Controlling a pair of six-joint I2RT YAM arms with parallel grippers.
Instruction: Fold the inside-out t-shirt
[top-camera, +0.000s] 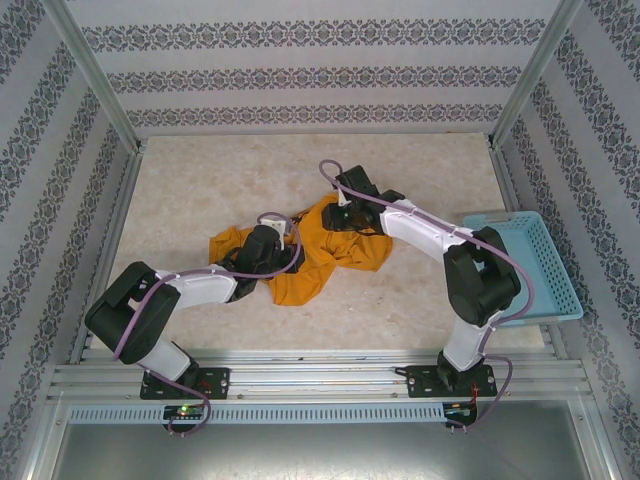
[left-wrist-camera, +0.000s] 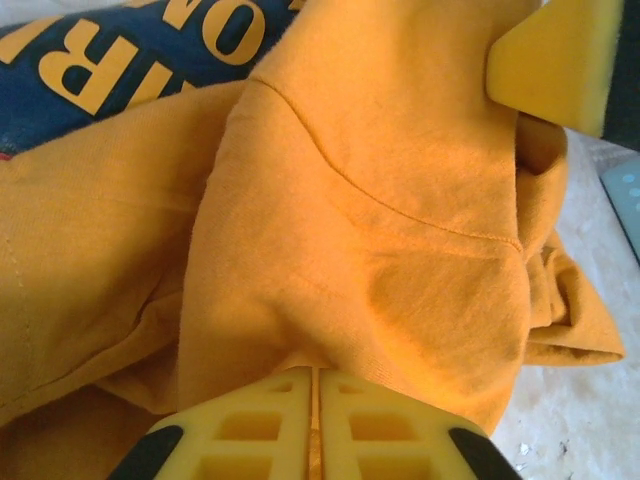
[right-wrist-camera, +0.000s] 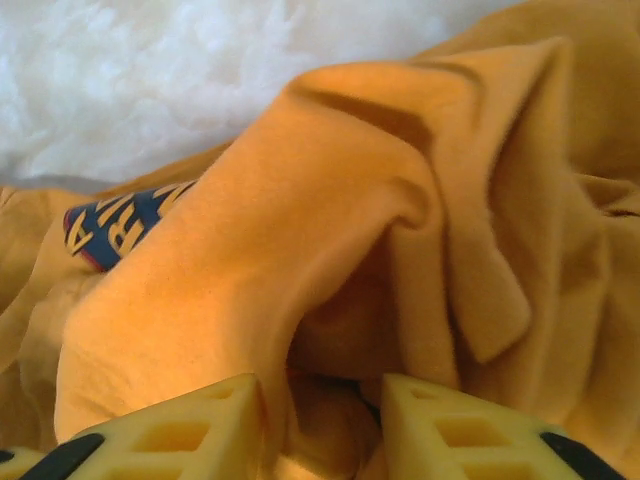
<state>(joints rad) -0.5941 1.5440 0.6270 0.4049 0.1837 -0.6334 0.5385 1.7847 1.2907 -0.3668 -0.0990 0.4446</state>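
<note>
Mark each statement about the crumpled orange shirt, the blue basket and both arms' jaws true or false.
1. The mustard-orange cloth t-shirt lies crumpled on the pale table. True.
2. It lies in the light-blue plastic basket. False: the basket stands apart at the table's right edge.
3. The left arm's jaws stand wide apart. False: they are pinched together on the cloth.
4. A dark blue print with orange letters shows on the shirt. True.
5. The right arm's jaws stand apart, a cloth fold between them. True.
</note>
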